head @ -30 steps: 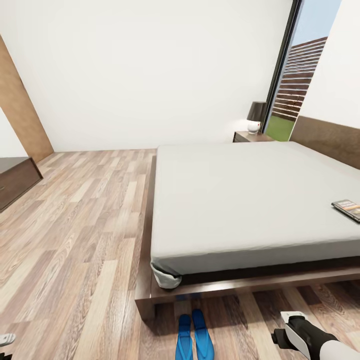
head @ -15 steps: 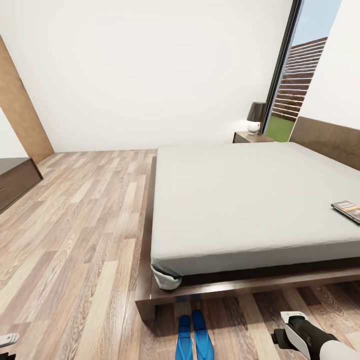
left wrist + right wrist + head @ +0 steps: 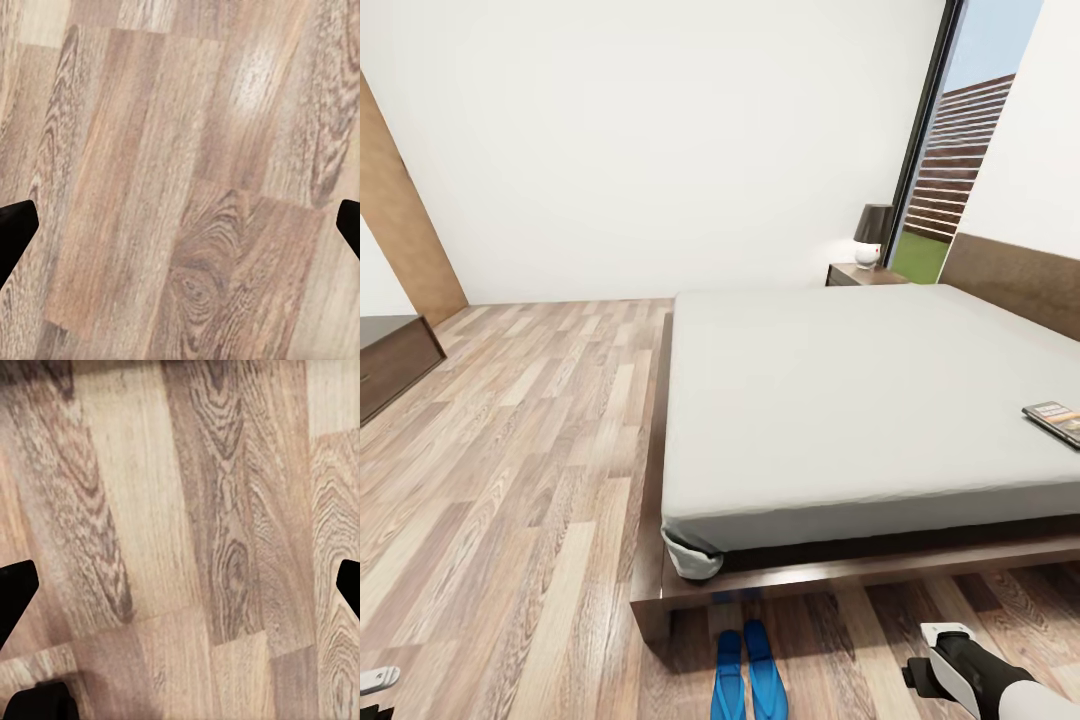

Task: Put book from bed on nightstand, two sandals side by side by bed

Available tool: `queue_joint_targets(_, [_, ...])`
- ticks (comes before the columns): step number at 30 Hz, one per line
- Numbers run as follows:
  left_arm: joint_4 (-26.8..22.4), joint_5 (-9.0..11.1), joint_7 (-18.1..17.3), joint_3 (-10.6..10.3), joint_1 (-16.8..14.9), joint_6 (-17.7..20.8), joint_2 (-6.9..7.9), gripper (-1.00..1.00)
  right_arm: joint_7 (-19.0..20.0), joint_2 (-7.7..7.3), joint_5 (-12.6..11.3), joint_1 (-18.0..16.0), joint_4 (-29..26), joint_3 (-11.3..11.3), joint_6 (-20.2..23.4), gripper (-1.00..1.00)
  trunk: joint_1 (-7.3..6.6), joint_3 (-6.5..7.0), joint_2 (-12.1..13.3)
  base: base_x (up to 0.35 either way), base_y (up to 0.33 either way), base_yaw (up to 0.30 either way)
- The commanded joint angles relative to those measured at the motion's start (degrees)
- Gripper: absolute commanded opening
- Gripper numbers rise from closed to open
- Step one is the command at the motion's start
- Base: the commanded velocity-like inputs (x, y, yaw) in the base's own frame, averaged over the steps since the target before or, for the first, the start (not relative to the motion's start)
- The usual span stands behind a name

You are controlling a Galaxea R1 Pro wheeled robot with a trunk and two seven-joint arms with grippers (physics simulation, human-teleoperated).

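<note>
At the bed's [image 3: 840, 400] foot, two sandals [image 3: 749, 672] lie paired on the floor, book [image 3: 1056, 418] on the mattress, both grippers, left [image 3: 180, 225] and right [image 3: 180, 585], spread wide, empty, seemingly ready for it.

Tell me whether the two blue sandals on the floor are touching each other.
Apart. The head view shows a thin strip of floor between the left sandal and the right sandal along their length.

I see the book [image 3: 1054, 417] lying on the bed [image 3: 840, 400]. Two blue sandals [image 3: 748, 672] lie together on the wood floor [image 3: 530, 480].
</note>
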Motion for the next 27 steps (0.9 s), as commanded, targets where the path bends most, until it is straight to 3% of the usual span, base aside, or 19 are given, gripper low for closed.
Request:
queue_joint_targets(1, [0.04,0.58,-0.20,-0.47,-0.04,-0.06,0.02,1.00,-0.43,-0.06,-0.60,-0.01,-0.20,0.43,0.29,1.00,-0.01,-0.05,-0.02,0.000,0.000,0.000])
queue_joint_targets(17, [0.04,0.51,-0.18,-0.52,-0.03,-0.08,-0.15,1.00,-0.43,0.16,-0.60,-0.01,-0.24,0.48,0.29,1.00,-0.01,-0.05,-0.02,0.000,0.000,0.000])
queue_joint_targets(27, [0.04,0.51,0.07,-0.52,-0.03,-0.04,-1.23,1.00,-0.43,0.24,-0.60,-0.01,-0.24,0.48,0.29,1.00,-0.01,-0.05,-0.02,0.000,0.000,0.000])
